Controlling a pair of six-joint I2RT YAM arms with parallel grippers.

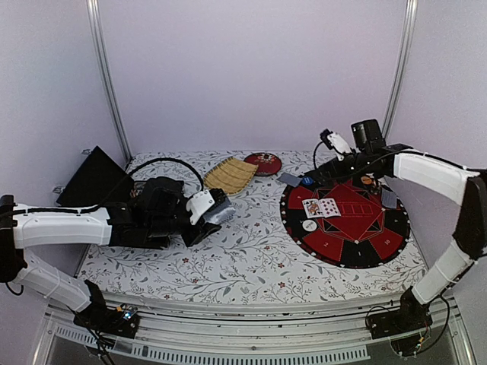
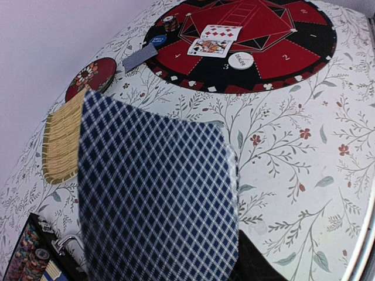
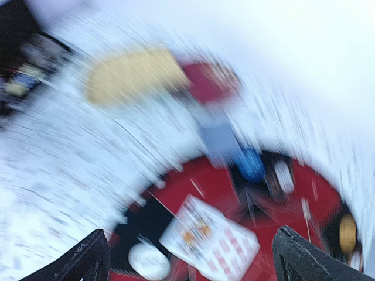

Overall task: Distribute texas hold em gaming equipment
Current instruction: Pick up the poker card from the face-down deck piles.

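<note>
Two face-up cards (image 1: 320, 207) on red mat (image 1: 367, 226)

the tabletop (image 1: 228, 266) wears a matt floral printed cloth. toward 12 o'clock the tray (image 2: 61, 146) is rough woven bamboo, the dish (image 2: 91, 76) glossy red lacquer. the card deck (image 2: 158, 199) looks smooth, papery; the round game mat (image 2: 275, 55) at 3 o'clock is matt.

Close-up card deck (image 2: 158, 199) (blue-checked back), two face-up cards (image 2: 214, 41) beyond
</note>
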